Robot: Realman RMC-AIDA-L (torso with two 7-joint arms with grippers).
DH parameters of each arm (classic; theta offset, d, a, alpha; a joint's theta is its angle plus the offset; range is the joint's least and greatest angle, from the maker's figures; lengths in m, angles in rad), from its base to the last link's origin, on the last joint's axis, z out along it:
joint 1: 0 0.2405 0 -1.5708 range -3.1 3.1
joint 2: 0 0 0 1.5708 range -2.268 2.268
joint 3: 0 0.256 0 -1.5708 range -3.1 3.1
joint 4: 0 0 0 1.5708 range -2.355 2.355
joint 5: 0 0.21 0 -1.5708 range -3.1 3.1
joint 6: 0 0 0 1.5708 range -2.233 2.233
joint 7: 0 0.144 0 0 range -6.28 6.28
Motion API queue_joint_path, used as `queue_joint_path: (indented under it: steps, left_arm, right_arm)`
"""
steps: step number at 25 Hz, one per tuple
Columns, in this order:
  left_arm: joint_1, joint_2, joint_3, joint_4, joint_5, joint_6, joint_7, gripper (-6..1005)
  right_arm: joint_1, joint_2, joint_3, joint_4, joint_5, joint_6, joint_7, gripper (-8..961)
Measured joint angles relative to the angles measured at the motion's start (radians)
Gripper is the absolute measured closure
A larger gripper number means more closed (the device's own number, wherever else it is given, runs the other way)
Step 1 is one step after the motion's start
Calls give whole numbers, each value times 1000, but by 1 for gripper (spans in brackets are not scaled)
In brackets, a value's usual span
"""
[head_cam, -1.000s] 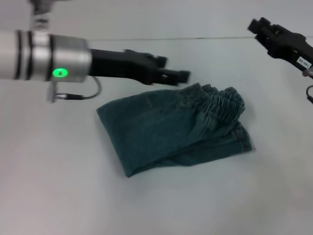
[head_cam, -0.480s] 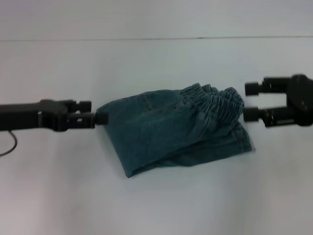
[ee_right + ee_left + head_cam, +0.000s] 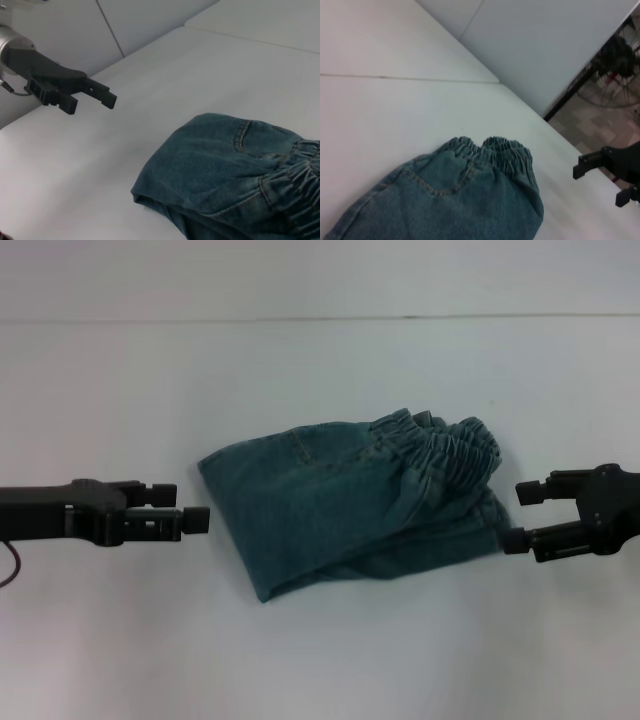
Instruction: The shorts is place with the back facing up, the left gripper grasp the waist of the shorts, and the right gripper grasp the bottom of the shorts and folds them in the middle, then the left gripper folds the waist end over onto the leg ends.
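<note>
We see the shorts (image 3: 350, 505) lying folded mid-worktop (image 3: 320, 660), the waist (image 3: 445, 450) bunched on top toward the right edge. The left end effector (image 3: 185, 510) hovers just off the folded edge, fingers parted and released. The right end effector (image 3: 520, 515) sits spread beside what seems to be a leg hem, gripping nothing.

Left pincer (image 3: 188, 516) and right pincer (image 3: 520, 516) low, fingers apart, facing inward.
</note>
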Motion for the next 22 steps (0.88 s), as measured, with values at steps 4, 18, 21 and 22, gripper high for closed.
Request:
queue_joint_path:
  steps: [4,18,21,22]
  left_arm:
    - [-18,0,7,-4,25,-1,-4,95]
    - [-26,1,8,-10,30,1,-7,95]
    - [-27,0,7,-10,30,2,-7,95]
    - [-27,0,7,-10,30,2,-7,95]
  right_arm:
    - [2,2,-1,0,0,7,1,32]
    - [9,3,-3,-2,0,29,-2,39]
    - [10,3,-3,-2,0,33,-2,39]
    - [10,3,-3,-2,0,36,-3,39]
